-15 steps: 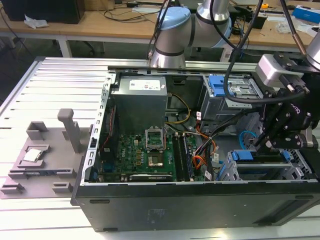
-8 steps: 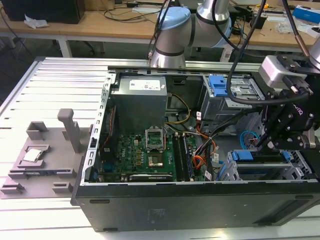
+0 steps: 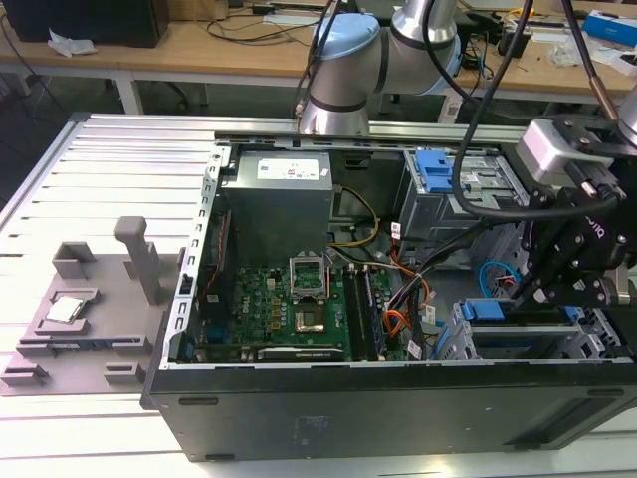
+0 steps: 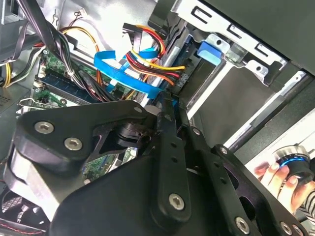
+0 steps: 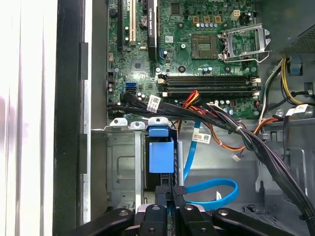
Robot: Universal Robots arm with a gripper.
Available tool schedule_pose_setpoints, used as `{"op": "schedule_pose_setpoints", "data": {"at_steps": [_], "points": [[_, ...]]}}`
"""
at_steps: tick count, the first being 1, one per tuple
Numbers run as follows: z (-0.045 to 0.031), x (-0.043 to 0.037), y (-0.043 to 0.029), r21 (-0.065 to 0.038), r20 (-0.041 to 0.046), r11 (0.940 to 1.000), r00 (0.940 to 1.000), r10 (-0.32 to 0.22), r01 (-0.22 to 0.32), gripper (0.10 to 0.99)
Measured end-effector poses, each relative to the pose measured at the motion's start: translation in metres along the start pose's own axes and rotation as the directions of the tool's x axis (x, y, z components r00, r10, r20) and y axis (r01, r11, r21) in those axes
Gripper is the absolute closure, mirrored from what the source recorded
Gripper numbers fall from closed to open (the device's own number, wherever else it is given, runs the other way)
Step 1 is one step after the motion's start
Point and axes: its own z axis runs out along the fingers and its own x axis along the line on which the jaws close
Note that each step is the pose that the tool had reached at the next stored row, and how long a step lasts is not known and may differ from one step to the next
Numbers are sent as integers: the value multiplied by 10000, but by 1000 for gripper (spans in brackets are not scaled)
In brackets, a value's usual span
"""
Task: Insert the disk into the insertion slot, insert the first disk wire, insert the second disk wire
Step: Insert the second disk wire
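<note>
Bright even room light; white glare beside the case (image 5: 69, 123), soft focus.

The disk (image 3: 523, 324), edged by its bright blue carrier, sits at the lower right of the exterior view, seated level inside the insertion slot (image 3: 518, 344), a silver metal cage in the open computer case. In the first wrist view the carrier's blue tab (image 5: 161, 153) shows at lower centre against the slot's grey metal wall (image 5: 120, 164), with a blue wire (image 5: 216, 189) curling just beside it.
</note>
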Motion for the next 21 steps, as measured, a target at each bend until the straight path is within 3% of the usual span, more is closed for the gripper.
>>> {"op": "schedule_pose_setpoints", "data": {"at_steps": [11, 12, 13, 15, 18, 19, 21], "points": [[63, -9, -6, -6, 30, 10000, 10000, -4, 4, 910], [62, -9, -6, -7, 28, 10000, 10000, -5, 5, 847], [38, -9, -3, -7, 37, 10000, 10000, -5, 5, 847], [-123, -8, 13, -6, 27, 10000, 10000, -3, 3, 847], [-224, -13, 22, -7, 25, 10000, 10000, -4, 4, 847], [-254, -15, 26, -6, 26, 10000, 10000, -3, 3, 863], [-333, -17, 33, -6, 23, 10000, 10000, -4, 4, 980]]}}
